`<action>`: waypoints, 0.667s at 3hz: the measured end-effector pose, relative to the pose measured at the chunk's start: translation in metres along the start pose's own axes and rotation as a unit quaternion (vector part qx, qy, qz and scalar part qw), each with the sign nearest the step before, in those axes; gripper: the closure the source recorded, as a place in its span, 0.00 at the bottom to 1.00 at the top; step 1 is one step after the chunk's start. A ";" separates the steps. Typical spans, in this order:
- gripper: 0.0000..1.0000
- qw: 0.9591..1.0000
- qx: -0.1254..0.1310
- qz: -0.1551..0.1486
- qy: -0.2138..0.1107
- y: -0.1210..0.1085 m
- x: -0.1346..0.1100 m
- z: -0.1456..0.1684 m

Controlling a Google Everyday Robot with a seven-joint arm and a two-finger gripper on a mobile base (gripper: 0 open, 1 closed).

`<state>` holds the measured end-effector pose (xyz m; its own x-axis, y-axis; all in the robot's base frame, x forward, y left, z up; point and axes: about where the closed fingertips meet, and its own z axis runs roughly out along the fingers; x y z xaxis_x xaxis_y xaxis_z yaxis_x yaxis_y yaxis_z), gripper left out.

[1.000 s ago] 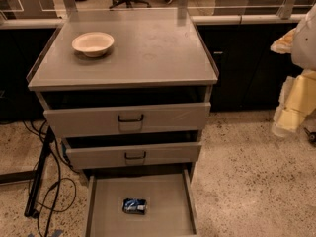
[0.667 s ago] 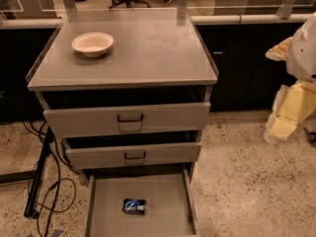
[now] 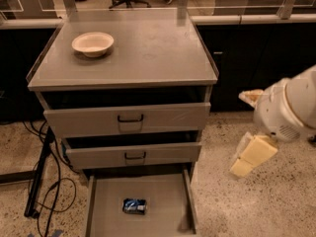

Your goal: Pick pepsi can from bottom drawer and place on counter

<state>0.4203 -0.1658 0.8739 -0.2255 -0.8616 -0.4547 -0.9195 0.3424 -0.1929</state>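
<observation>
The pepsi can [image 3: 135, 206], blue with white markings, lies on its side on the floor of the bottom drawer [image 3: 163, 201], which is pulled out toward me. The counter [image 3: 148, 48] is the flat grey top of the cabinet above. My gripper [image 3: 252, 157] hangs from the white arm at the right, beside the cabinet, in line with the middle drawer only in my view. It is well right of and above the can and holds nothing that I can see.
A cream bowl [image 3: 92, 44] sits at the counter's back left. The two upper drawers [image 3: 129, 118] with black handles stand slightly out. Black cables [image 3: 49, 181] lie on the speckled floor at the left. Dark cabinets run behind.
My arm and gripper have moved left and down, closer to the cabinet's right side. The can, drawers and bowl have not moved.
</observation>
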 end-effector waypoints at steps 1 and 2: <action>0.00 0.999 0.021 0.004 -0.037 0.002 -0.004 0.048; 0.00 0.999 0.021 0.003 -0.037 0.003 -0.004 0.048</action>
<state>0.4343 -0.1432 0.8339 -0.2061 -0.8299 -0.5184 -0.9036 0.3648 -0.2247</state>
